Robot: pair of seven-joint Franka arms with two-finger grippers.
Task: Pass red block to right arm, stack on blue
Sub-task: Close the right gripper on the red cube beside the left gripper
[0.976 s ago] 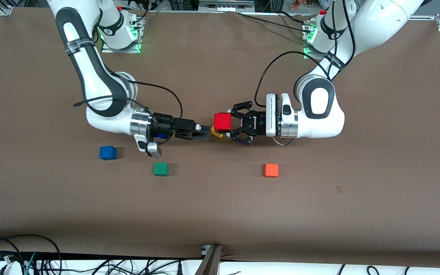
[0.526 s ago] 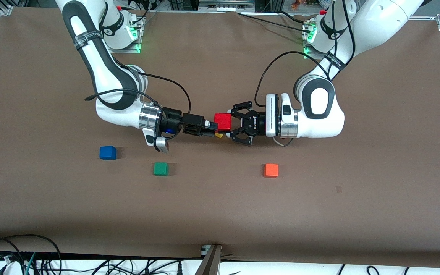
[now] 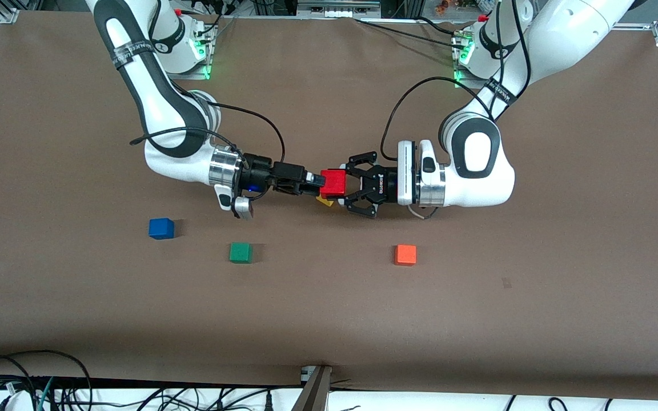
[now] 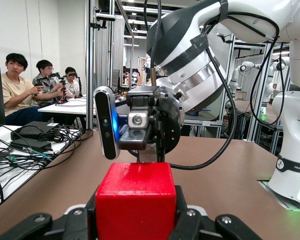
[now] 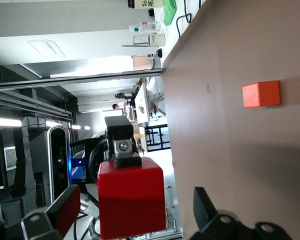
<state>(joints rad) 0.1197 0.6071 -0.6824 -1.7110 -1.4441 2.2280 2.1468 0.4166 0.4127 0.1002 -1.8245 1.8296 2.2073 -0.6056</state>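
My left gripper (image 3: 340, 184) is shut on the red block (image 3: 333, 182) and holds it level above the middle of the table. In the left wrist view the red block (image 4: 136, 200) sits clamped between the black fingers of the left gripper (image 4: 135, 212). My right gripper (image 3: 316, 182) has its tips at the block's free side. In the right wrist view the right gripper (image 5: 135, 212) is open, and the red block (image 5: 131, 197) sits between its fingers with a gap on each side. The blue cube (image 3: 161, 228) rests on the table toward the right arm's end.
A yellow block (image 3: 324, 200) lies on the table under the held red block. A green cube (image 3: 240, 252) and an orange cube (image 3: 405, 254) sit nearer the front camera. The orange cube also shows in the right wrist view (image 5: 261, 94). People sit at desks in the background.
My right gripper has moved across toward the left gripper until its open fingers reach round the red block. The left arm and the red block have stayed still.
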